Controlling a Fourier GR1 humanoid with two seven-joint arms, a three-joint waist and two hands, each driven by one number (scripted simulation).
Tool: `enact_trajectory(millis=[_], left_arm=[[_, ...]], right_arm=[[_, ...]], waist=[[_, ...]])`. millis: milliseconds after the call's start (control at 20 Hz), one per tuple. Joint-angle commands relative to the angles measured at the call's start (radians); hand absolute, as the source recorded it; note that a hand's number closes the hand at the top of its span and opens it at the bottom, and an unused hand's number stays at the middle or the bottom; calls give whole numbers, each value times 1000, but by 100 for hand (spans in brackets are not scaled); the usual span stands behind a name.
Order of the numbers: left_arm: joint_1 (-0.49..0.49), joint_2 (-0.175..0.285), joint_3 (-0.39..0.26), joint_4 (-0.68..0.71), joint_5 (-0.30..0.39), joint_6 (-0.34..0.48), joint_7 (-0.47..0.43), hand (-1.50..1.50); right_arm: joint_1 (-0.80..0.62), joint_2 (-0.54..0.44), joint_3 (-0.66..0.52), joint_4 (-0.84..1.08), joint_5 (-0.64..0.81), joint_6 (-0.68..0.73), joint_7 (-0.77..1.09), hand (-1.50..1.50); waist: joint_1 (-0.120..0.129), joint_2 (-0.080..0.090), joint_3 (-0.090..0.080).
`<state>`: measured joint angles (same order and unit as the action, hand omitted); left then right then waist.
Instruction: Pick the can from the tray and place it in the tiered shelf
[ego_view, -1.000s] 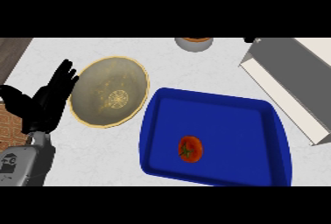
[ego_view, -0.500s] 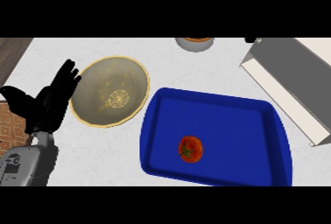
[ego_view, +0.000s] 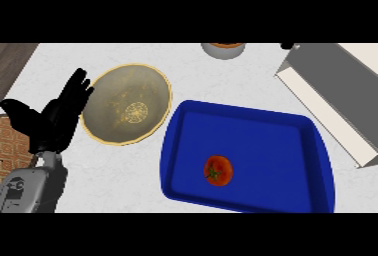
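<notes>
1. Bright, even light fell across the pale counter (ego_view: 221, 80).
2. The blue tray (ego_view: 174, 150) shaded darker toward its near wall.
3. The black left hand (ego_view: 55, 122), at the left, showed as a flat dark shape.

A red round tomato (ego_view: 218, 170) lies in the blue rectangular plastic tray (ego_view: 258, 135), near its front left, on the white marbled tabletop (ego_view: 111, 185). A tan round bowl (ego_view: 127, 102) sits just left of the tray, with the black left robot hand (ego_view: 55, 117) at the bowl's left. A grey metal can (ego_view: 224, 49) stands behind the tray, and a grey tiered shelf (ego_view: 332, 85) is to the tray's right.
</notes>
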<state>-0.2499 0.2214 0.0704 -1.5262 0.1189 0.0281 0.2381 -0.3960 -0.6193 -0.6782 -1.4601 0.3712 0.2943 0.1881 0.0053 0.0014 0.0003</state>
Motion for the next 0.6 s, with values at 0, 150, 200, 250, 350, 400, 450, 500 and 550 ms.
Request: enact_trajectory(millis=[0, 150, 200, 250, 350, 400, 450, 500, 550], left_arm=[[-54, 41, 70, 102, 43, -57, -46, 0], [-22, -6, -3, -5, -7, -2, 35, 0], [-23, -17, 8, 50, -18, 1, -33, 0], [-45, -3, 22, 59, 16, -32, -21, 0], [10, -3, 0, -41, -14, -5, 29, 0], [-20, 8, 28, 22, -1, -21, -10, 0], [26, 29, 47, 4, 23, -60, -24, 0], [-6, -29, 5, 16, -14, -3, -16, 0], [11, 21, 41, 13, 14, -54, -14, 0]], right_arm=[[-11, -9, -12, 88, 38, -101, -35, -150], [-100, -17, -5, 247, 49, -213, -150, -150], [-72, -46, -43, 303, 16, -199, -233, -150], [-128, -57, -42, 352, 11, -224, -243, -150], [-133, -34, -34, 301, -9, -255, -235, -150], [-159, -121, -72, 430, -40, -213, -313, -150], [-136, -115, -70, 351, -68, -187, -269, -150], [-170, -105, -67, 396, -74, -221, -277, -150], [-164, -147, -77, 401, -84, -206, -279, -150]], waist=[[-4, 2, 0], [8, 1, 1], [2, 2, 0], [6, 3, 1], [4, -1, 0], [4, 2, 0], [0, -1, 0], [0, 0, 0], [0, -1, 0]])
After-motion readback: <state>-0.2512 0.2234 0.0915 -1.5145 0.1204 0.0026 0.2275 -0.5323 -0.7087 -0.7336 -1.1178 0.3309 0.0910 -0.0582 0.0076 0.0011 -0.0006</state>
